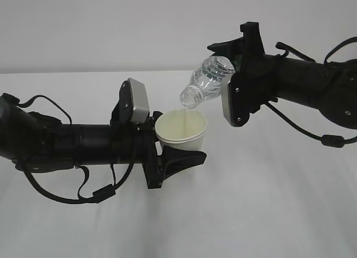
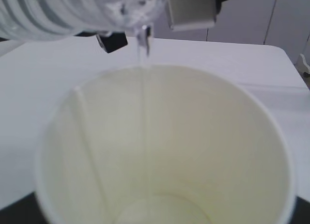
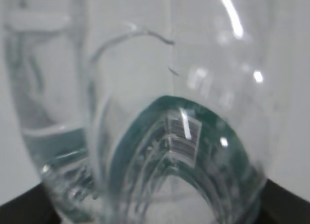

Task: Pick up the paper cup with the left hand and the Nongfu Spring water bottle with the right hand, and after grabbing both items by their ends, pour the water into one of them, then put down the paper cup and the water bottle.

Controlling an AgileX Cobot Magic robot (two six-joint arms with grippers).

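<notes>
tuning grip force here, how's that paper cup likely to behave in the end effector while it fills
The paper cup looks thin-walled, so it would probably dent under a hard squeeze. It is held upright and off the table, and the water streaming in likely makes it heavier. With so little pooled at the bottom, it is probably still light.

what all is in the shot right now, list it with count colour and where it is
paper cup: one, white with cream inside, held off the table at centre by the left end effector
Nongfu Spring water bottle: one, clear with a green label, tilted mouth down above the cup, held by the right end effector
water: one thin clear stream, falling from the bottle mouth into the cup
table: one, white, under everything
left end effector: one, black, closed around the cup
right end effector: one, black, closed around the bottle's base end
</notes>
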